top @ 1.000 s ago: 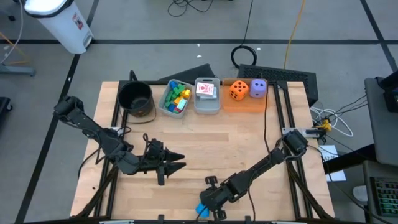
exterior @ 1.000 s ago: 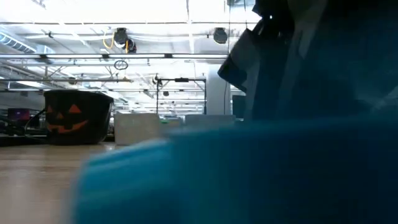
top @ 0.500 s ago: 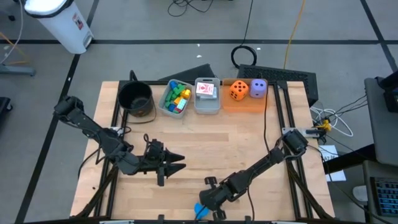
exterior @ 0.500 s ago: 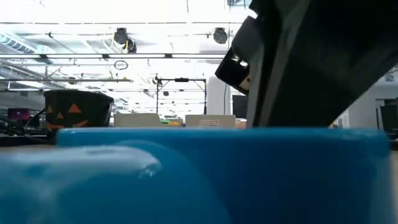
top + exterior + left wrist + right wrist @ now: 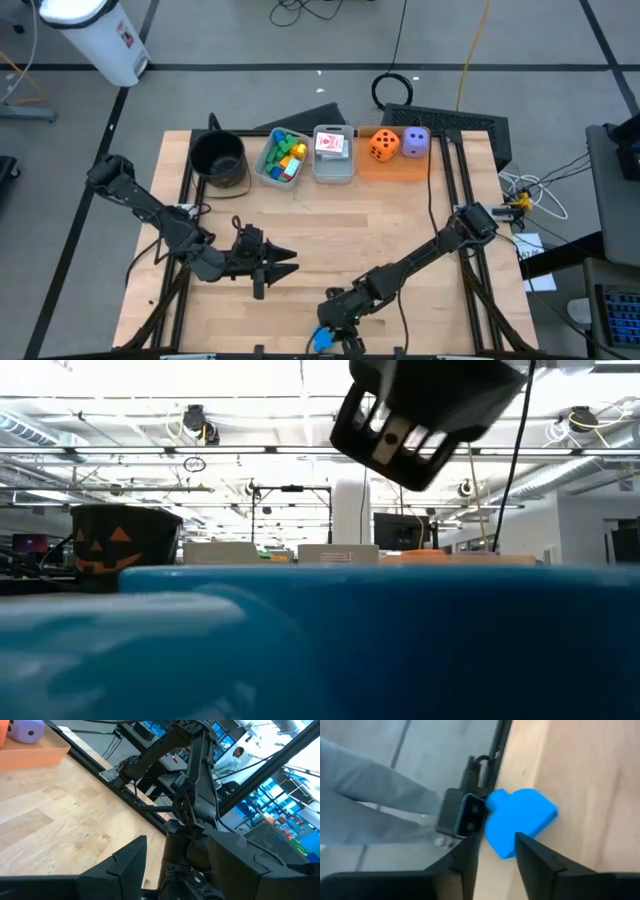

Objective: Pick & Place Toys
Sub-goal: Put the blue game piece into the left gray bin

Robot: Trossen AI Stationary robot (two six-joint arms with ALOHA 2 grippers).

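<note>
While the left claw (image 5: 285,262) hangs idle and part-open with nothing in it, well to the left of the blue block (image 5: 323,340), the right claw (image 5: 337,325) hovers just above that block, so the right arm is much the nearer. In the right wrist view the blue block (image 5: 520,820) lies just ahead of the claw's parted, empty fingers (image 5: 538,865), touching a small camera box at the desk's near edge; its long axis seems to run across the gap between the fingers, though I cannot be sure. The wooden desk (image 5: 340,230) is bare around the block. To the right of the block there is only open wood, and beyond the desk's edge a grey floor, with little room for the fingertip on the block's left side.
</note>
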